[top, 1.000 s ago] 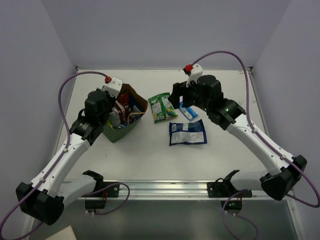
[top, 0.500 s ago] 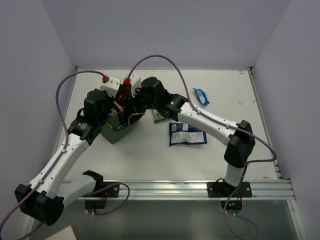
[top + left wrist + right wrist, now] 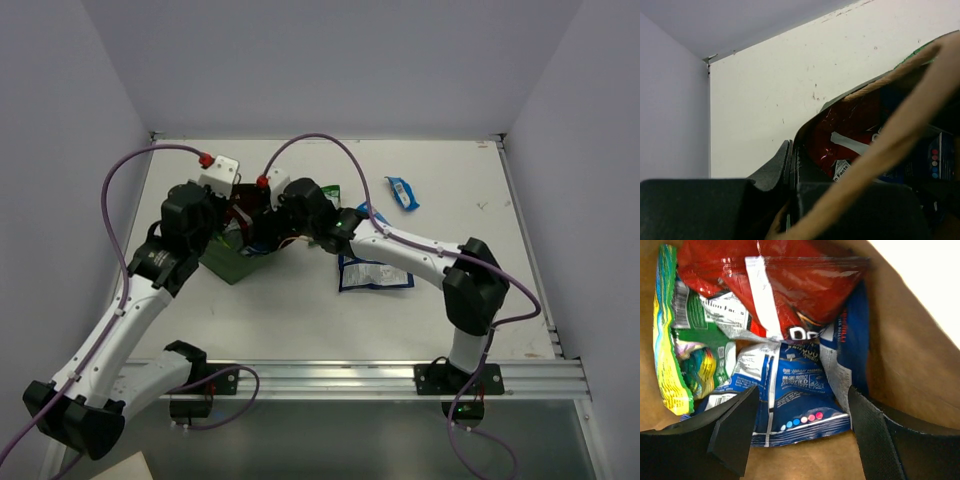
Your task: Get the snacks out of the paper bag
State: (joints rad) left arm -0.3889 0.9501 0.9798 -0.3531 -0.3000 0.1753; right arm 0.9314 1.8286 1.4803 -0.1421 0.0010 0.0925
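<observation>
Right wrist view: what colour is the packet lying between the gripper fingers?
The packet is blue and white, clearest in the right wrist view.

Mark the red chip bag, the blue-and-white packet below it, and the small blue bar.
red chip bag [image 3: 807,287], right wrist view, red front panel.
blue-and-white packet [image 3: 800,397], right wrist view, printed middle.
small blue bar [image 3: 401,193], top external view, its middle.

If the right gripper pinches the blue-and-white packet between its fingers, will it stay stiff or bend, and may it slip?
Probably floppy: the blue-and-white packet lies creased and bent. Its glossy foil may slip in a light pinch. It looks flat and thin, so likely light.
</observation>
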